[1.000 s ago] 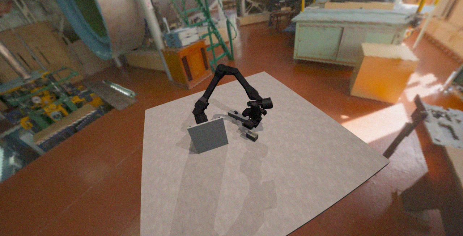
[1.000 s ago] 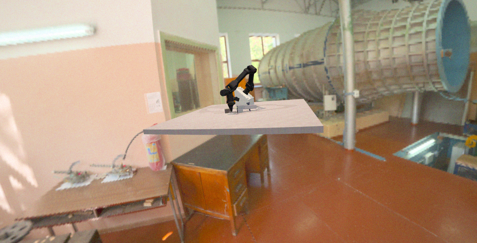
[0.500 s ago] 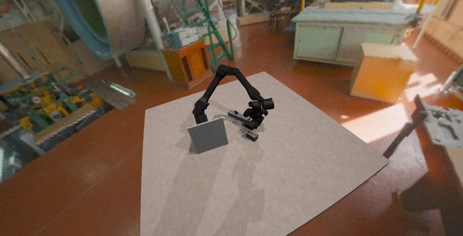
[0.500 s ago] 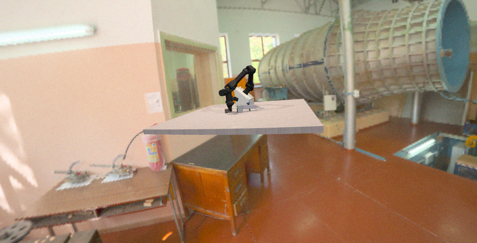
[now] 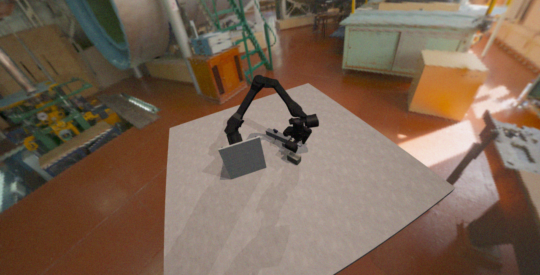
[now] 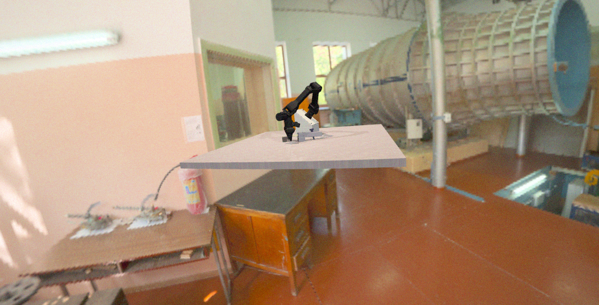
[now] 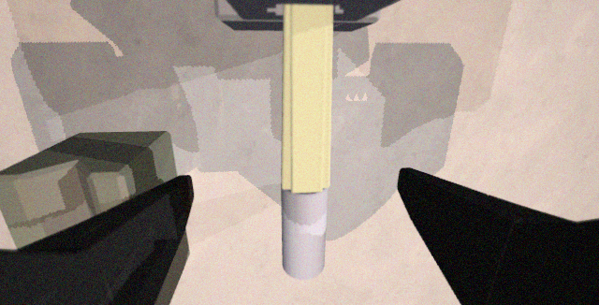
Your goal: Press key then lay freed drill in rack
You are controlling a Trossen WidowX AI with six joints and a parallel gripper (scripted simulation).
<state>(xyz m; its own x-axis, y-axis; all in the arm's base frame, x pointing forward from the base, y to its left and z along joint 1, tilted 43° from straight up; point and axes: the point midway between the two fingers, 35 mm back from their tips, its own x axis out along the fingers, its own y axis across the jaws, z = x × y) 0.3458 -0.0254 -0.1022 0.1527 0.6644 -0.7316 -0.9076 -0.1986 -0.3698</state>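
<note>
Drill: one pale-yellow bar with grey round end [image 7: 306,108], centre of wrist view.
Rack: one olive block [image 7: 80,179], lower left.
Gripper: one black two-finger gripper [image 7: 295,202], fingers wide apart, holding nothing.

A glossy red-brown floor [image 5: 94,205] spreads all around, sunlit off to one side. Beyond stand a pale green cabinet [image 5: 396,43], an orange crate [image 5: 220,71], a green ladder [image 5: 241,20], a huge ribbed drum [image 6: 460,60] and a wooden desk [image 6: 272,219]
</note>
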